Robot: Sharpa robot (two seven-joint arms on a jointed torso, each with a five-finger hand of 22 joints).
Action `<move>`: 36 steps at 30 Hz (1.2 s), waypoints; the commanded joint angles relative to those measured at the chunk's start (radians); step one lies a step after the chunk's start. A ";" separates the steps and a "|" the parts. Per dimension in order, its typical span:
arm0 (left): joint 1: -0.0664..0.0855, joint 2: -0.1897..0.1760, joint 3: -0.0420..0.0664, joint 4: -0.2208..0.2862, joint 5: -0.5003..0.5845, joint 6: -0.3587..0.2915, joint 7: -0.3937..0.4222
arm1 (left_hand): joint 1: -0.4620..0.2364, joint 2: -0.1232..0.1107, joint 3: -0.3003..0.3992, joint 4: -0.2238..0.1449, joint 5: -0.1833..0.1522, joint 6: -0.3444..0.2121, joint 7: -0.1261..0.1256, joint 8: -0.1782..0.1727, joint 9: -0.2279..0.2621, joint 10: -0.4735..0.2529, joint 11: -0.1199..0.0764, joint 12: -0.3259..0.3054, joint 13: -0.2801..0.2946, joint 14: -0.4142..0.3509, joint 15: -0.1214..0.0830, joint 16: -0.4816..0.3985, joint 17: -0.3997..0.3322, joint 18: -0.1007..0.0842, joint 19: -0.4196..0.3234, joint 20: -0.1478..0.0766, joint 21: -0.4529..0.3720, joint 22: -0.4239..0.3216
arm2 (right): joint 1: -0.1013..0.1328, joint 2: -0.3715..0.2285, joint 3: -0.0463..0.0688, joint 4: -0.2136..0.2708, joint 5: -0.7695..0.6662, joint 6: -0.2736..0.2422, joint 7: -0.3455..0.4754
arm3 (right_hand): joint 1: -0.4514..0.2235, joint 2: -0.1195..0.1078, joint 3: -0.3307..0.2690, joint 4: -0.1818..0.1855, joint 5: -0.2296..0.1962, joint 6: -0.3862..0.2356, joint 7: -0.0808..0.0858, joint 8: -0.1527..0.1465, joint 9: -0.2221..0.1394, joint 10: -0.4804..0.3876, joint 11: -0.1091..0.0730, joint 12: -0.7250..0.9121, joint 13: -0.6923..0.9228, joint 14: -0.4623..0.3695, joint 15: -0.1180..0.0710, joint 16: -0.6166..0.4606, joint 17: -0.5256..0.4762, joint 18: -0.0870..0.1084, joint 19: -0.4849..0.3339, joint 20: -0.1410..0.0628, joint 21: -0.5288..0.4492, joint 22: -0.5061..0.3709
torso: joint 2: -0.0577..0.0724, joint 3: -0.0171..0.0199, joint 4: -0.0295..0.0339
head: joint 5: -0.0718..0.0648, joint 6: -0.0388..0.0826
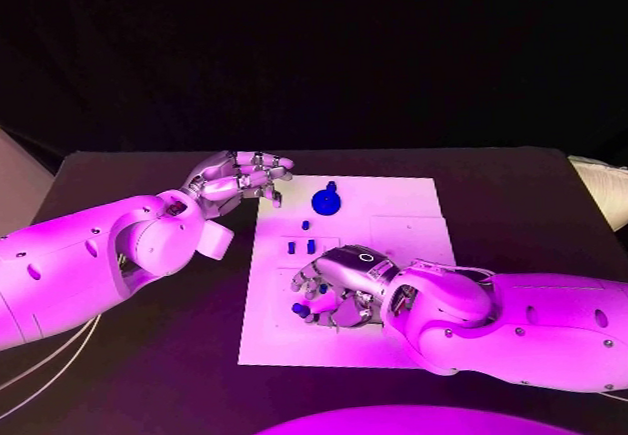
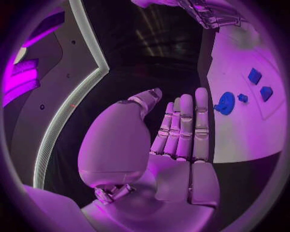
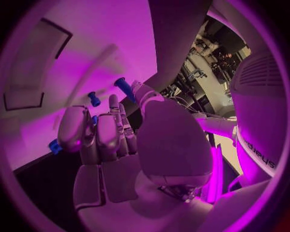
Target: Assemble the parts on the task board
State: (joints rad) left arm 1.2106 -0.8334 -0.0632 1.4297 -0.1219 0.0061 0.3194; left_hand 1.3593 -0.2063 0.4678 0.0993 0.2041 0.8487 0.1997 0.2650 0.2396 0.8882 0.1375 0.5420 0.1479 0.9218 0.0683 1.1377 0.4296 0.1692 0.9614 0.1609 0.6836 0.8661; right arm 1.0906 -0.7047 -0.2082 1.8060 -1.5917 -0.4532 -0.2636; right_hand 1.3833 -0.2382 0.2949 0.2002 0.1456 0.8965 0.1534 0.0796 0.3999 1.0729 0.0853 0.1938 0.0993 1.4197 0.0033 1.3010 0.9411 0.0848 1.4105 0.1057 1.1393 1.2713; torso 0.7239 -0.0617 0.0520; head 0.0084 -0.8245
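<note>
Lettering on the robot's white body, seen sideways in the right wrist view, too bent to read. White rectangular task board [image 1: 400,196] lying flat mid-desk on the black desk [image 1: 528,177], dark bare margin along every board edge. Round blue disc part with a stub [image 1: 326,200] near the far edge; small blue peg [image 1: 306,223] just beside it; two small blue blocks [image 1: 302,246] nearer the middle. Silver left hand [image 1: 239,180] hovering off the board's far left corner, fingers straight and side by side, holding nothing. Silver right hand [image 1: 337,291] well above the board's near left part, fingers curled above small blue parts [image 1: 301,308]; cannot tell whether any is gripped.
</note>
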 commanded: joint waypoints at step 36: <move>-0.015 -0.009 0.000 0.011 0.004 0.011 0.013 | 0.001 0.007 -0.011 0.006 -0.008 -0.004 -0.004 0.010 -0.002 0.018 -0.006 0.029 0.005 0.003 -0.002 -0.004 0.004 0.014 0.010 0.002 -0.008 -0.005 | 0.122 -0.539 -0.005 0.118 0.612 0.160 0.059 | -0.175 0.015 -0.050 0.089 0.278 0.147 -0.066 0.186 0.101 0.314 -0.077 1.107 1.125 0.101 -0.064 0.172 0.379 -0.035 0.089 -0.061 0.204 0.164 | -0.008 0.0006 -0.0045 | -0.111 0.016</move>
State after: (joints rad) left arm 1.1958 -0.8434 -0.0639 1.4355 -0.1217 0.0078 0.3197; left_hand 1.3593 -0.2063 0.4620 0.1051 0.2003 0.8487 0.1996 0.2696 0.2386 0.9029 0.1299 0.5685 0.1520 0.9218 0.0682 1.1338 0.4329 0.1690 0.9651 0.1647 0.6796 0.8628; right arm 1.2135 -1.2406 -0.2123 1.9170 -0.9356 -0.3523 -0.1401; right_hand 1.2180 -0.2215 0.2482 0.2890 0.4176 1.0341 0.0876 0.2592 0.5006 1.3825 0.0084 1.2975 1.2184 1.4640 -0.0531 1.4699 1.3062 0.0688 1.4662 0.0500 1.3417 1.3079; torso 0.7177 -0.0616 0.0485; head -0.0924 -0.8056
